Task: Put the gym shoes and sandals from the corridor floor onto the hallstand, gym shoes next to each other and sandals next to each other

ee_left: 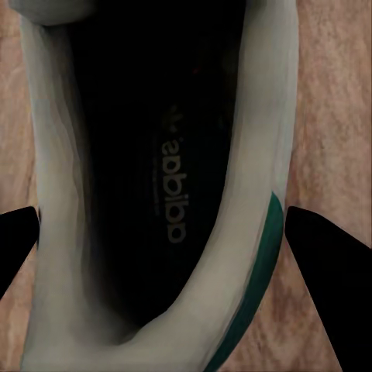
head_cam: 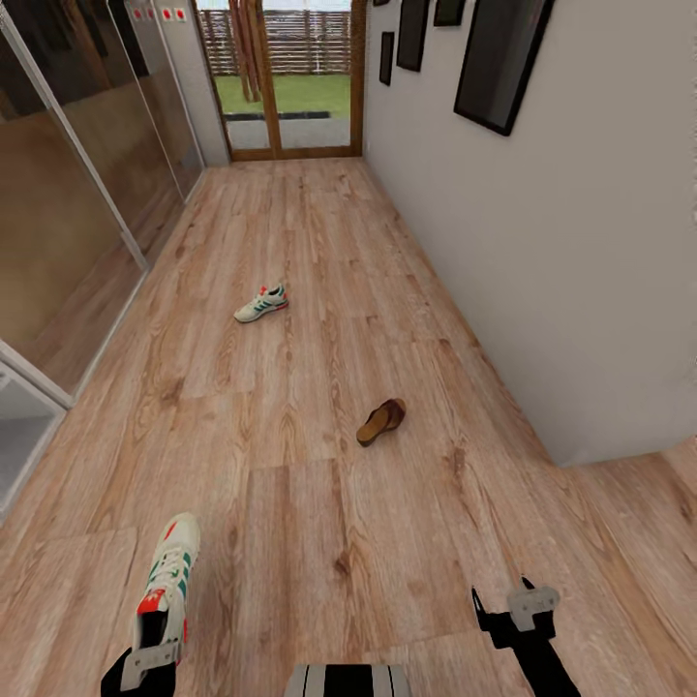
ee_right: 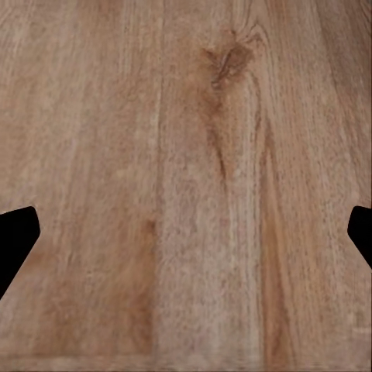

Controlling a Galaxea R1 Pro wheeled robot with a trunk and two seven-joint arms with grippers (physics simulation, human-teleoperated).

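Here we see one gym shoe (head_cam: 166, 581) at the lower left of the head view, sole down on the floor (head_cam: 319, 290), toe pointing away from the robot, heel nearest the left gripper (head_cam: 150, 663). In the left wrist view we look straight down into this near shoe (ee_left: 155, 186): dark insole with printed logo, pale collar, green stripe on one side. The two dark fingertips (ee_left: 325, 256) sit spread, one either side of the heel end, outside the shoe walls. We cannot tell whether they touch it.

Second gym shoe (head_cam: 261, 304) lies further up the corridor, left of centre, well apart from the first, angled across the planks. One sandal (head_cam: 380, 421) lies between the two in depth but off to the right, well clear of the wall (head_cam: 581, 242), also angled.

Right gripper (head_cam: 503, 605) hangs at the lower right over bare planks, well apart from any shoe. In the right wrist view we see its fingertips (ee_right: 15, 240) spread wide at both edges with nothing between them, just wood grain and a knot (ee_right: 225, 62).

Left side of the corridor has glass panels (head_cam: 68, 194); far end has a wood-framed glass door (head_cam: 281, 77) with grass and a fence behind. Dark picture frames (head_cam: 503, 58) hang on the wall.
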